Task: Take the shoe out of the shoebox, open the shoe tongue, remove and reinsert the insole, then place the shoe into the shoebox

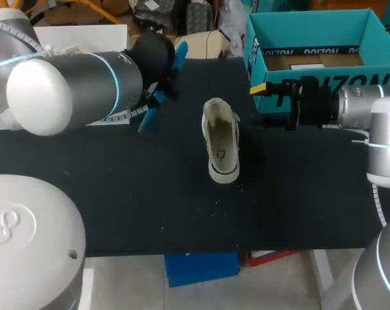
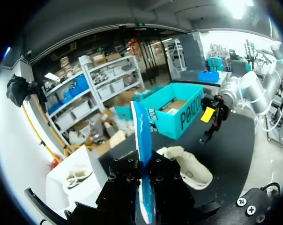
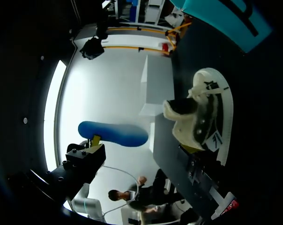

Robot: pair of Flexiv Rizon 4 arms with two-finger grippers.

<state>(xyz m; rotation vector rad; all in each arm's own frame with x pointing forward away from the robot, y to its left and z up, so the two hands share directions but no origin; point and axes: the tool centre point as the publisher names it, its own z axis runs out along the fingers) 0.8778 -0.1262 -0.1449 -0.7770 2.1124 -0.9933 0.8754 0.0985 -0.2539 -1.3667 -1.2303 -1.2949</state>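
While the white canvas shoe point(image 1: 221, 145) is standing on the black desk point(image 1: 117, 194) beside the teal cardboard shoebox point(image 1: 311, 22), the left fingers point(image 3: 95, 139) are clamping the blue foam insole point(image 3: 114, 133); the right fingers point(image 1: 257, 88) are gaping empty. Reinsertion and boxing are remaining.

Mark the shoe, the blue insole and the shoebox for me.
shoe point(image 1: 221, 152), head view, on its upper
blue insole point(image 2: 142, 136), left wrist view, on its edge
shoebox point(image 1: 311, 29), head view, on its inner back wall
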